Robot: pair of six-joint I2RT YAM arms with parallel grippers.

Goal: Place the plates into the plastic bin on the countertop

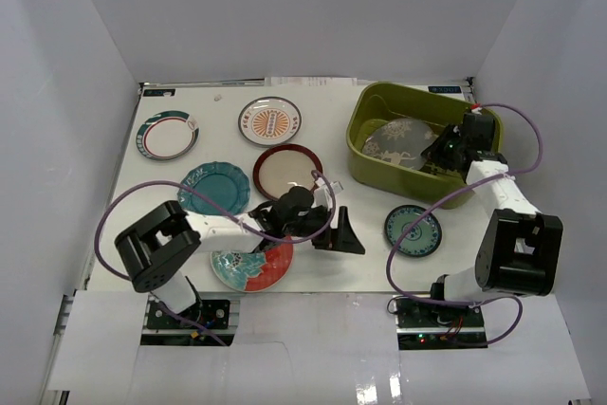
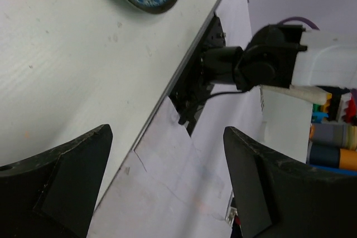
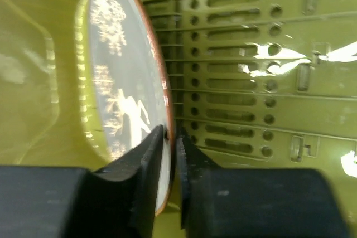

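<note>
The green bin [image 1: 375,175] sat at the far right corner of the white surface [image 1: 365,267]. Inside it a grey plate [image 3: 120,82] with a pale floral pattern leaned at a tilt above the bin's slotted floor. The right tool [image 3: 170,132] reached into the bin from its near right side. Its fingers were drawn narrow and pinched the plate's brown-edged rim between them.

The left tool [image 1: 339,231] hung to the near left of the bin, over bare surface, with its fingers spread wide and nothing between them.

Six more plates lay flat outside the bin:
- A small blue-and-white plate [image 1: 413,230] lay just in front of the bin.
- A dark-red rimmed plate [image 1: 287,171] was the closest one on the bin's left.
- A sunburst plate [image 1: 269,121] lay beyond the dark-red rimmed plate.
- A teal plate [image 1: 214,187] lay farther left.
- A white plate with a teal rim [image 1: 167,135] was farthest from the bin.
- A red plate [image 1: 251,266] lay well to the bin's near left, partly under the left arm.
</note>
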